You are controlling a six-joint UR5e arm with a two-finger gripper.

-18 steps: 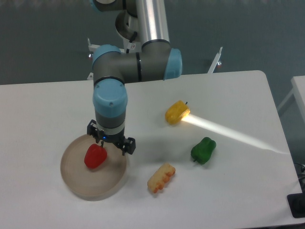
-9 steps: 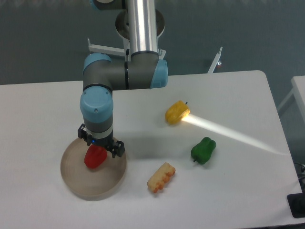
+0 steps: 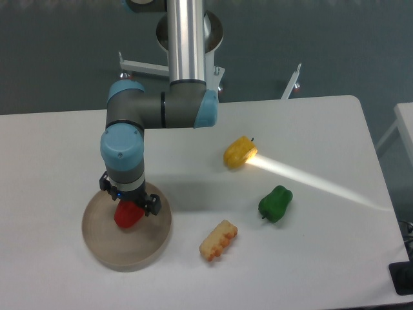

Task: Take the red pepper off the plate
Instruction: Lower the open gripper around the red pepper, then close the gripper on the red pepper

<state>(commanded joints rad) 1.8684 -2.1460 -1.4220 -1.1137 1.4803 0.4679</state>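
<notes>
The gripper point(image 3: 128, 201) sits over the red pepper point(image 3: 128, 215) on the plate point(image 3: 122, 253) at lower left; jaw opening cannot be told; the glossy pepper may slip sideways

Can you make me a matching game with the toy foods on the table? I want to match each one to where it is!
Things:
1. red pepper
2. yellow pepper
3. green pepper
4. pale ridged toy food

Places:
A. at the start of the bright streak of light on the table
B. on the plate, right under the gripper
C. on the table just right of the plate, near the front edge
D. on the table below the streak of light, right of the ridged toy

Pairs: 1-B, 2-A, 3-D, 4-C
</notes>
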